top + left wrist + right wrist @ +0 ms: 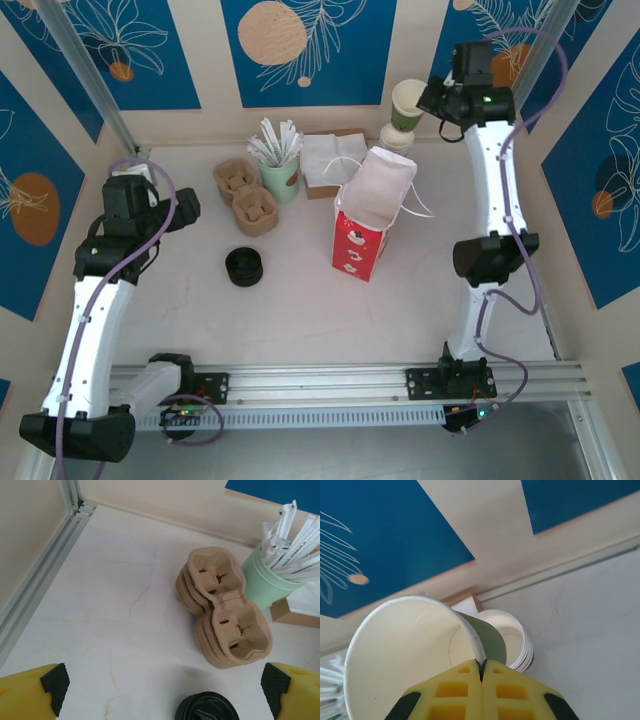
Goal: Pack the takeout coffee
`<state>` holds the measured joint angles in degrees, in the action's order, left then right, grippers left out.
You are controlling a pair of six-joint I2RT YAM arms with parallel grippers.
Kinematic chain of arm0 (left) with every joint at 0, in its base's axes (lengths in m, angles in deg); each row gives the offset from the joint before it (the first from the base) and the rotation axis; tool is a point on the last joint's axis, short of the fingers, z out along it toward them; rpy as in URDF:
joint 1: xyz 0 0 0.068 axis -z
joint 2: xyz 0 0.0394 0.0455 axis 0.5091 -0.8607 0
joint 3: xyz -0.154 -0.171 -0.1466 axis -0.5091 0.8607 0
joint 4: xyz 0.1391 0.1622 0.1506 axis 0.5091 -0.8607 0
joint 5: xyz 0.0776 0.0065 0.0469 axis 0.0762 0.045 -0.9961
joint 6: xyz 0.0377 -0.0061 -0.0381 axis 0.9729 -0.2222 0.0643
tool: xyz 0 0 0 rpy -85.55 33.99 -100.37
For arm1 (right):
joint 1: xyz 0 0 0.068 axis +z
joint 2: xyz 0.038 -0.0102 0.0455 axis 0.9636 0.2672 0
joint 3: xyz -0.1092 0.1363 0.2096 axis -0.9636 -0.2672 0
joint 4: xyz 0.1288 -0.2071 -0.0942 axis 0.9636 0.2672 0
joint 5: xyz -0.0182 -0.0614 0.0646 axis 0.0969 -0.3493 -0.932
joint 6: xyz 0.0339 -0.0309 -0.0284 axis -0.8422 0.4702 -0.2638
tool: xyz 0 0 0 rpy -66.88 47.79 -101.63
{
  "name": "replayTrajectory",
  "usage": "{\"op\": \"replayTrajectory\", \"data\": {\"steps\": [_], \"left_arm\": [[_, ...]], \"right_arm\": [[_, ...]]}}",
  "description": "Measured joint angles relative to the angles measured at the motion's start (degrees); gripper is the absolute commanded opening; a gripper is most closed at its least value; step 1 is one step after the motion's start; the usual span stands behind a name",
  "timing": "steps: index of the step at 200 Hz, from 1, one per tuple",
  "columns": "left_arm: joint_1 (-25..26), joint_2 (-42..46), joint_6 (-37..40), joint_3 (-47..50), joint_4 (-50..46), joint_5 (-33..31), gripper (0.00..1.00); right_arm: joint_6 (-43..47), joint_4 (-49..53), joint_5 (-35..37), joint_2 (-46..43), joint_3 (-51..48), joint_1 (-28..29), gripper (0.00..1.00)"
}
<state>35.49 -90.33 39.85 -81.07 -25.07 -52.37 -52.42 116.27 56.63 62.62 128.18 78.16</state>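
Now right hand [481, 668] pinching empty paper cup [405, 650] rim, left hand [165, 684] released, green cup [262, 586] holding sticks [292, 540]

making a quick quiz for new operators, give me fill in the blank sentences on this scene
1. On the right arm, the jaws are shut on the ___ of the paper cup.
2. That cup's mouth is uncovered: it has no ___ on.
3. On the left arm, the jaws stand ___ above the table.
4. The bag with the white lining is ___ on the outside.
Missing words: rim; lid; open; red.
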Motion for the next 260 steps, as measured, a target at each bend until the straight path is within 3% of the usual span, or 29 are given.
{"op": "replayTrajectory", "data": {"steps": [53, 143, 178, 215, 260], "left_arm": [[0.0, 1.1, 0.0, -0.8, -0.1, 6.4, 1.0], [0.8, 3.5, -1.6, 3.2, 0.5, 17.3, 1.0], [2.9, 4.3, -2.6, 7.1, 1.1, 18.0, 1.0], [8.4, 7.0, -3.1, 10.7, 1.7, 16.4, 1.0], [12.1, 10.5, -4.9, 15.8, 2.3, 14.0, 1.0]], "right_arm": [[0.0, 1.4, -2.0, -15.1, -9.7, -4.7, 0.0], [-1.1, 1.8, -2.2, -50.9, -55.1, -15.0, 0.0], [-2.1, 1.9, -3.2, -61.7, -68.0, -15.7, 0.0], [-2.9, 2.1, -6.5, -66.3, -75.9, -15.6, 0.0], [-5.0, 2.8, -11.3, -74.7, -83.2, -11.4, 0.0]]}}
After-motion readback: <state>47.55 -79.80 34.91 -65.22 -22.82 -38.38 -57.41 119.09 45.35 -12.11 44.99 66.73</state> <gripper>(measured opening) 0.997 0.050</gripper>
